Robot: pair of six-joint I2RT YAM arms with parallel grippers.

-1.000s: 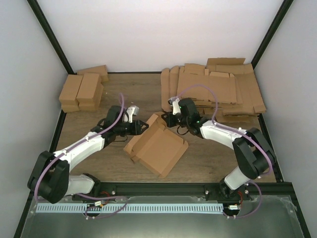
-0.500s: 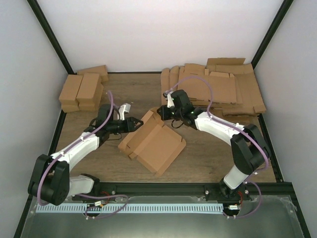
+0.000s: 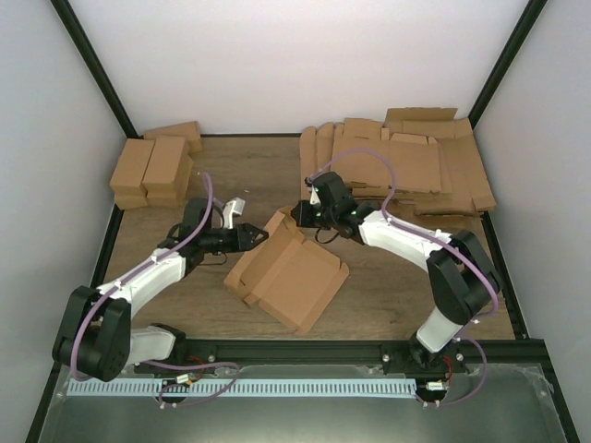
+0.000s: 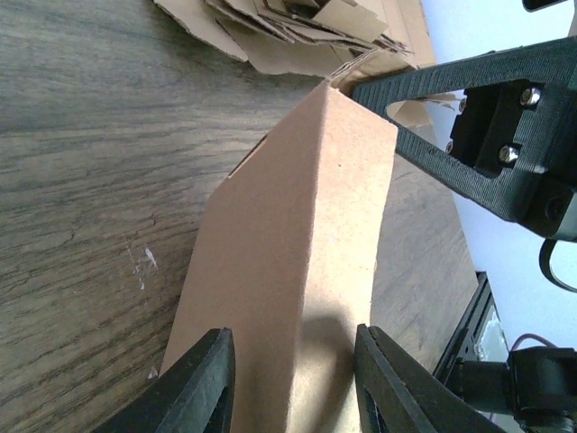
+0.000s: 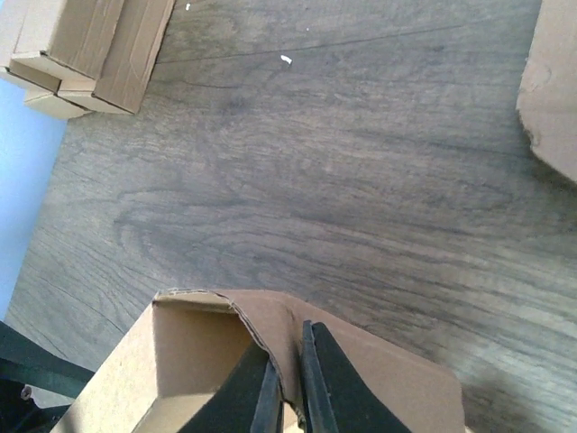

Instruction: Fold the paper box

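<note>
While the finished boxes (image 3: pixel 152 171) sit stacked at the upper left of the overhead view, the left gripper (image 3: pixel 257 236) reaches in just left of centre, its jaws partway apart astride a raised side wall of the paper box (image 3: pixel 294 274); whether they press on that wall I cannot tell. The paper box lies at the centre of the table (image 3: pixel 249 175), partly folded, one wall up and its broad panel flat. At its upper corner the right gripper (image 3: pixel 298 214) is pinched nearly closed on a thin corner flap. Flat cardboard blanks (image 3: pixel 406 166) are heaped at the upper right. By the look of it, the walls are being stood up; next, the flap likely needs tucking inward while the left side steadies the wall
</note>
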